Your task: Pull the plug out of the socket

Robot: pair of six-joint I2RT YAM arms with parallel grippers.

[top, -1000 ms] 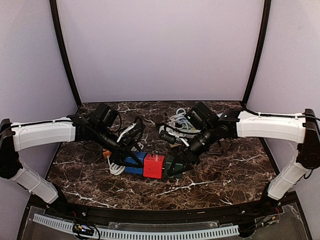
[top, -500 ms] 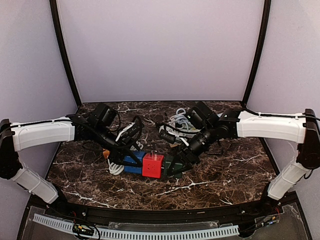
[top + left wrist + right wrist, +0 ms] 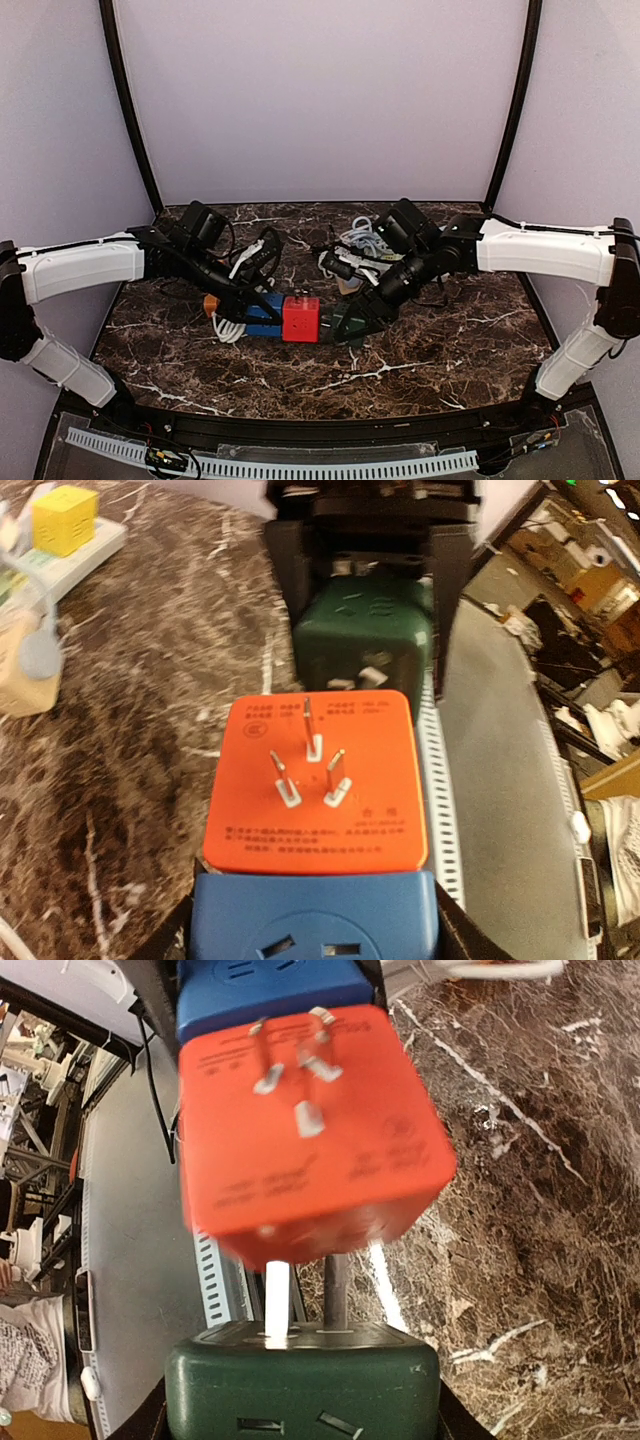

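Note:
Three adapter cubes form a row just above the marble. My left gripper (image 3: 262, 312) is shut on the blue cube (image 3: 266, 314) (image 3: 315, 920). The red cube (image 3: 300, 320) (image 3: 315, 780), with bare prongs on its top face, sits flush against the blue one. My right gripper (image 3: 350, 322) (image 3: 300, 1400) is shut on the green socket cube (image 3: 345, 320) (image 3: 300, 1385). In the right wrist view a gap shows between the red plug cube (image 3: 310, 1120) and the green one, bridged by two bare metal prongs (image 3: 278, 1305). The left wrist view shows the green cube (image 3: 365, 640) between the right arm's black fingers.
A white power strip with a yellow cube (image 3: 62, 518) lies at the back of the table among white cables (image 3: 362, 243). An orange piece (image 3: 210, 303) and a white cable loop (image 3: 228, 330) lie by the left gripper. A perforated rail (image 3: 320, 465) runs along the near edge.
The row of cubes has straightened and moved away from the near edge. The red cube has drawn slightly left with the blue one, opening a gap to the green cube.

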